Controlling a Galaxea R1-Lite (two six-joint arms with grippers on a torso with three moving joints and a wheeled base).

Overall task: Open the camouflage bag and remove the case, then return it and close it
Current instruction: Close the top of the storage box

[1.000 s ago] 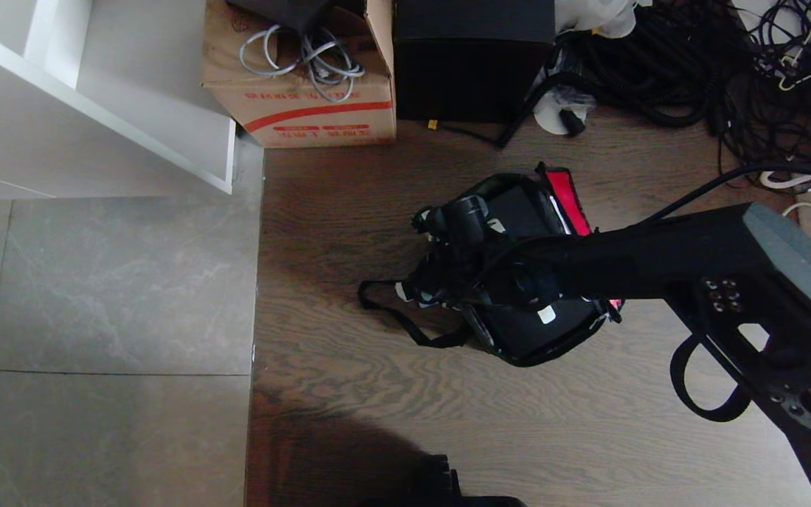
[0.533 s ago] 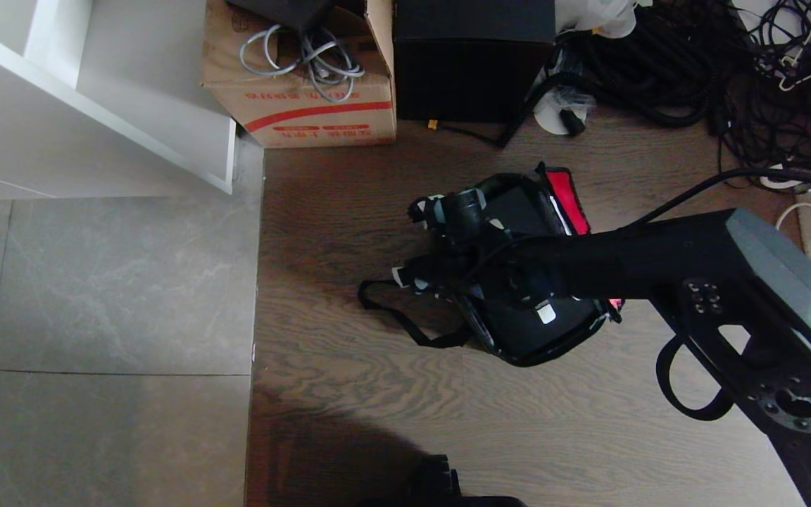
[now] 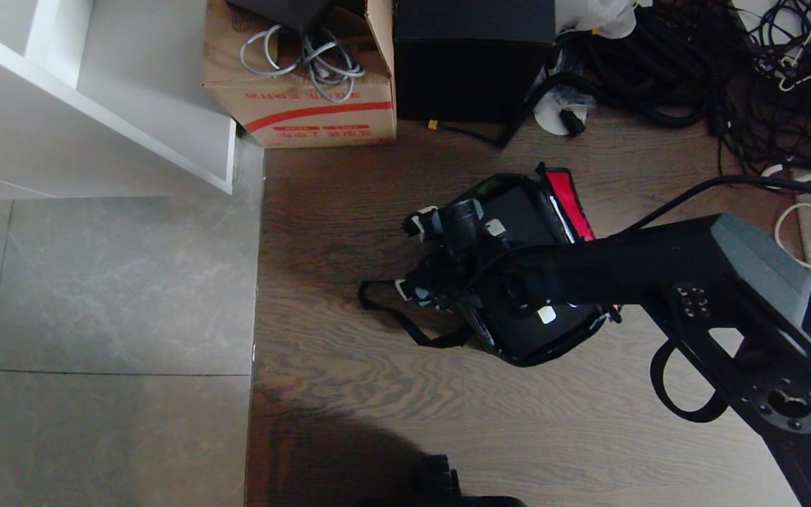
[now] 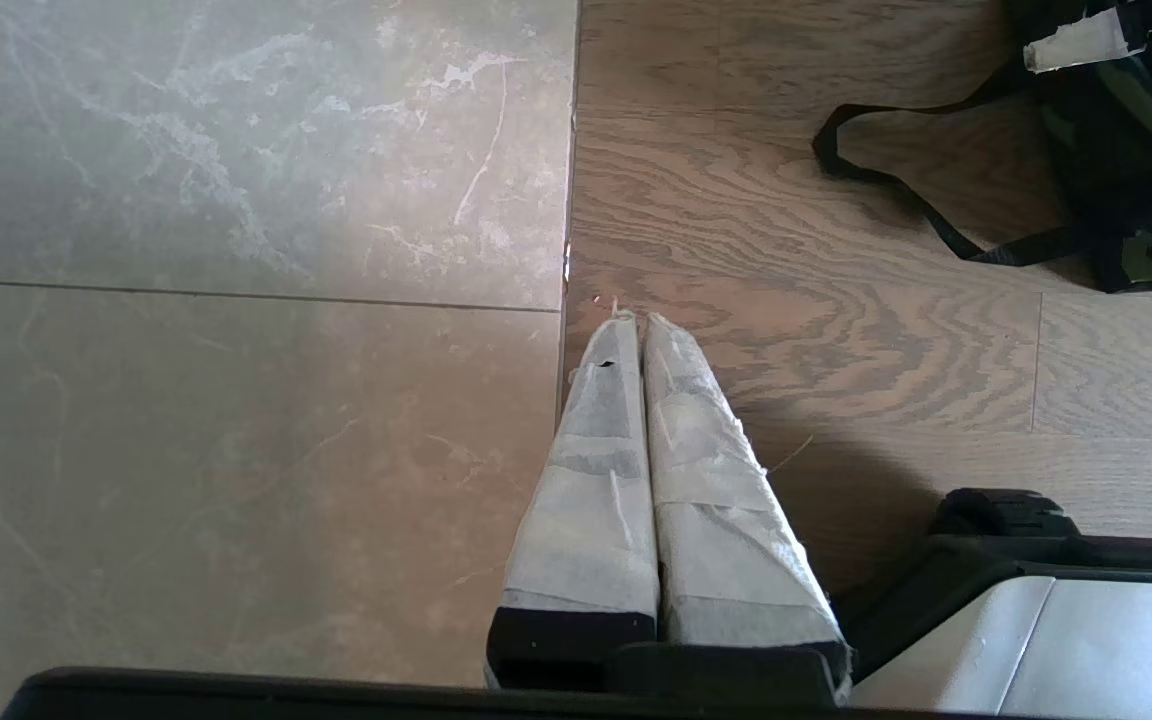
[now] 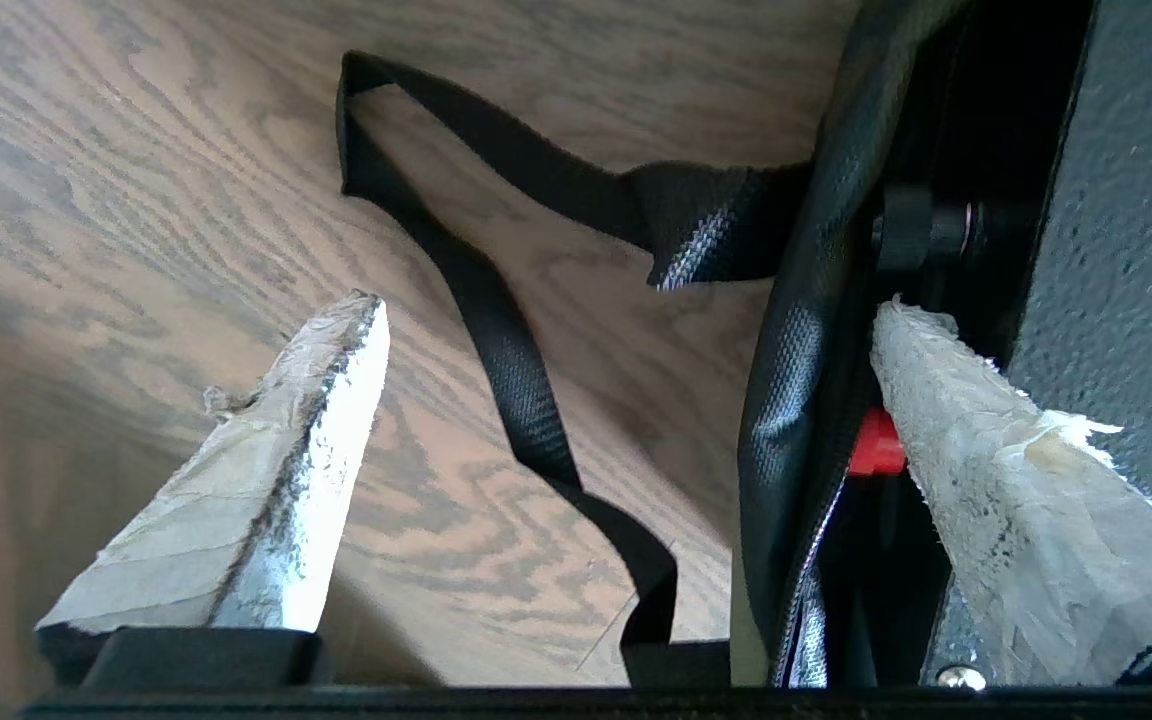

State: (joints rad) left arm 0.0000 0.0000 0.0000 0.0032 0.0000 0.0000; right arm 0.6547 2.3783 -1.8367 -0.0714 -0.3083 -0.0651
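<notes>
Bag (image 3: 518, 211) lies open on the wooden floor (image 3: 391, 394), with the case (image 3: 525, 331) sitting inside it and a red inner panel showing on the side away from the right pincer (image 3: 423, 257). That pincer hangs at the bag's near rim, its taped fingers (image 5: 266, 470) spread wide. In the right wrist view one finger stands over bare floor, while the other sits inside the bag's black zipper edge, just beside the case wall and a small red latch (image 5: 876, 443); the bag's side wall stands between the two fingers. Nothing is pinched. A black strap (image 5: 506, 330) trails across the floor between the fingers and loops out beyond the outer one.

The left pincer (image 4: 631, 320) hangs high over the seam where grey tile (image 4: 236, 300) meets wood, well apart from the bag, its taped fingers pressed together on nothing.

Along the top of the head view stand a cardboard box (image 3: 307, 105), a black box (image 3: 472, 63), and a heap of black cables (image 3: 694, 63).
</notes>
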